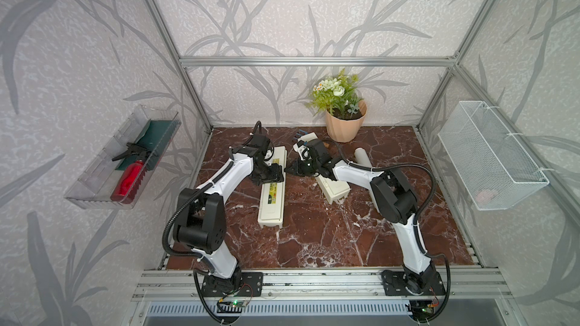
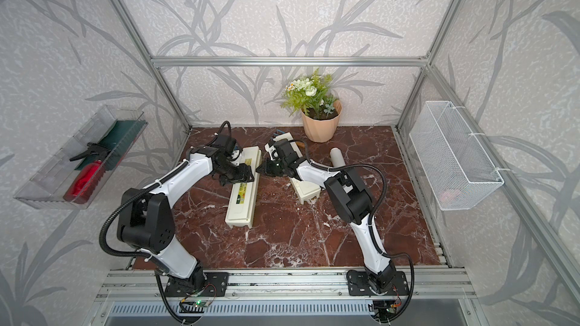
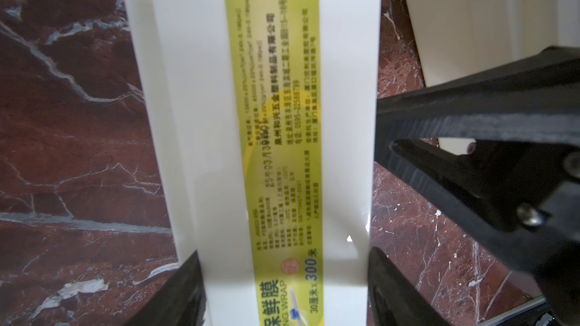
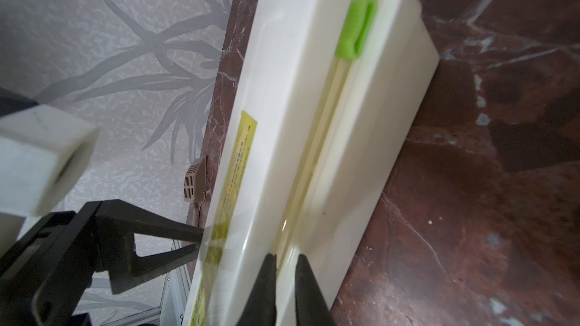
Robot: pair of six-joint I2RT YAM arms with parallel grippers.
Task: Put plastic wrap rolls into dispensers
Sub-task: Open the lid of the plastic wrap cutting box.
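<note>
One dispenser (image 1: 270,205) (image 2: 241,202), cream-white with a yellow-green label, lies lengthwise on the marble floor. My left gripper (image 1: 272,180) (image 3: 284,293) straddles it from above, a finger against each long side. My right gripper (image 1: 286,169) (image 4: 286,261) meets the box from the side. It is shut on the thin rim along the seam, below the green slider (image 4: 356,29). A second dispenser (image 1: 334,188) (image 2: 307,189) lies partly under my right arm. One plastic wrap roll (image 1: 361,155) (image 2: 337,156) rests beyond it. I cannot tell if the lid is lifted.
A peach flower pot (image 1: 345,123) stands at the back. A white piece with blue parts (image 1: 306,135) lies behind my right wrist. A clear wall bin (image 1: 125,164) holds a red spray bottle. A wire basket (image 1: 489,155) hangs on the right wall.
</note>
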